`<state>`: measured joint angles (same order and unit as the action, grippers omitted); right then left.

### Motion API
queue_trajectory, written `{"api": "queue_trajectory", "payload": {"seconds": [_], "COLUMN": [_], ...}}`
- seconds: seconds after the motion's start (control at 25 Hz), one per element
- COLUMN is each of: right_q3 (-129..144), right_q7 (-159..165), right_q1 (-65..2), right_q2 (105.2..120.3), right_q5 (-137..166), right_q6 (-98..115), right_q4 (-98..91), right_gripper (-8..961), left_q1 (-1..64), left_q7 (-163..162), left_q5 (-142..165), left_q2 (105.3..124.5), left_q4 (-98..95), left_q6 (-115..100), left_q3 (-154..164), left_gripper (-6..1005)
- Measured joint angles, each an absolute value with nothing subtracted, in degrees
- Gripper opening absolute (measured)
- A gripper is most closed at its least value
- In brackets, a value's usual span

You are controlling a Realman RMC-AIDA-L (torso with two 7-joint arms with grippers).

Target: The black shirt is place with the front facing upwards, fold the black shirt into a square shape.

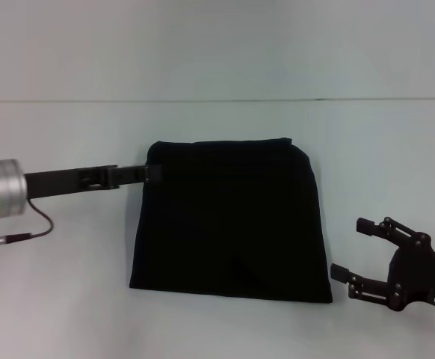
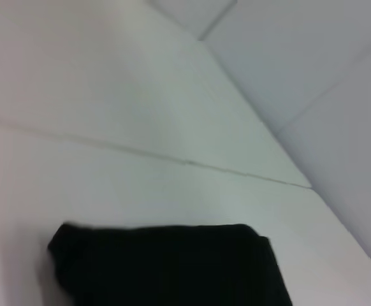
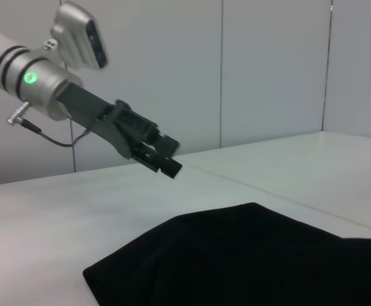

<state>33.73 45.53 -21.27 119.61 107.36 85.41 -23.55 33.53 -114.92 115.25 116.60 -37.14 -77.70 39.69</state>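
The black shirt lies on the white table as a folded, roughly square block with its plain black side up; no print shows. It also appears in the left wrist view and the right wrist view. My left gripper reaches in from the left to the shirt's far left corner. The right wrist view shows this gripper raised above the table, partly open and holding nothing. My right gripper hovers open just off the shirt's near right corner, apart from the cloth.
Bare white table surrounds the shirt on all sides. The table's far edge runs across the back, with a pale wall behind. A thin cable hangs from the left arm's wrist.
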Motion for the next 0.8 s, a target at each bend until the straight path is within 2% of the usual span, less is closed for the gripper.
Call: {"api": "queue_trajectory", "payload": {"seconds": [0.12, 0.2, 0.48, 0.8], "right_q3": [33.39, 33.41, 33.97, 33.78], "right_q7": [45.49, 45.29, 45.05, 44.62], "right_q1": [-21.47, -21.60, -21.64, -19.28], "right_q2": [119.61, 119.61, 119.70, 119.70], "right_q5": [107.33, 107.31, 107.57, 107.64], "right_q6": [85.63, 85.67, 86.19, 85.16], "right_q4": [-23.55, -23.55, -23.55, -23.47], "right_gripper": [945, 945, 945, 944], "left_q1": [31.97, 30.52, 23.37, 16.88], "left_q7": [-102.60, -93.64, -67.94, -64.84], "left_q5": [115.40, 115.40, 114.52, 116.86], "left_q2": [116.77, 117.30, 120.18, 120.93], "left_q4": [-38.49, -38.84, -39.61, -39.12], "left_q6": [-82.33, -84.30, -97.61, -96.02], "left_q3": [37.92, 37.78, 32.09, 30.92], "left_gripper": [467, 671, 758, 851]}}
